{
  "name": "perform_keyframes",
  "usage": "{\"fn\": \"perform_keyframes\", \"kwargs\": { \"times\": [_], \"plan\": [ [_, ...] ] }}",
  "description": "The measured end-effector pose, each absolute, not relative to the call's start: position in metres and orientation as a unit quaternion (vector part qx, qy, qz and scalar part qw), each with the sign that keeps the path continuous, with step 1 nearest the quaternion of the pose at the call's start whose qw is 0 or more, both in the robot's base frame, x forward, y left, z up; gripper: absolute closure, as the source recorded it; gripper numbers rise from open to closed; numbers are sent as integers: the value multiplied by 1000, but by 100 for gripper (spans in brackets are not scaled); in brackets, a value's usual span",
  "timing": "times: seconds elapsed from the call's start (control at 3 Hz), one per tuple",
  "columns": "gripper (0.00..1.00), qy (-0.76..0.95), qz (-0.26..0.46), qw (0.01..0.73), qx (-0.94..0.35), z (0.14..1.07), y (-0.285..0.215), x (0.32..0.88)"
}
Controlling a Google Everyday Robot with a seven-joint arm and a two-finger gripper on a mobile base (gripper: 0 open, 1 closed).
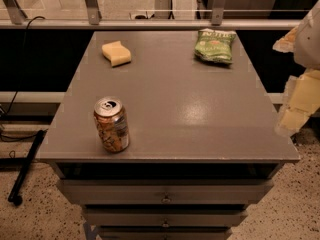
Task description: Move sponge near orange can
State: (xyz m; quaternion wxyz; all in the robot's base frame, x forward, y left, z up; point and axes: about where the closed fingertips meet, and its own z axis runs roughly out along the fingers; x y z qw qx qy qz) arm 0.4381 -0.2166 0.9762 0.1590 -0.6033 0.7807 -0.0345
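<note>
The pale yellow sponge (116, 53) with wavy edges lies flat at the far left of the grey table top (180, 109). The orange can (111, 124) stands upright near the front left edge, with its silver top and pull tab showing. The sponge and the can are well apart, with bare table between them. My gripper (299, 101), with cream-coloured fingers, hangs at the right edge of the view, beyond the table's right side and far from both objects.
A green chip bag (215, 46) lies at the far right of the table. Drawers (165, 196) sit under the front edge. A railing and glass wall run behind the table. A black cable and rod lie on the floor at left.
</note>
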Motion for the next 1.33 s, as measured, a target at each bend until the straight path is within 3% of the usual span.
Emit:
{"fn": "perform_keyframes", "kwargs": {
  "times": [0.67, 1.33],
  "plan": [
    [0, 778, -32, 175, -603, 978, -216, 441],
    [0, 775, 33, 264, -573, 939, -164, 534]
  ]
}}
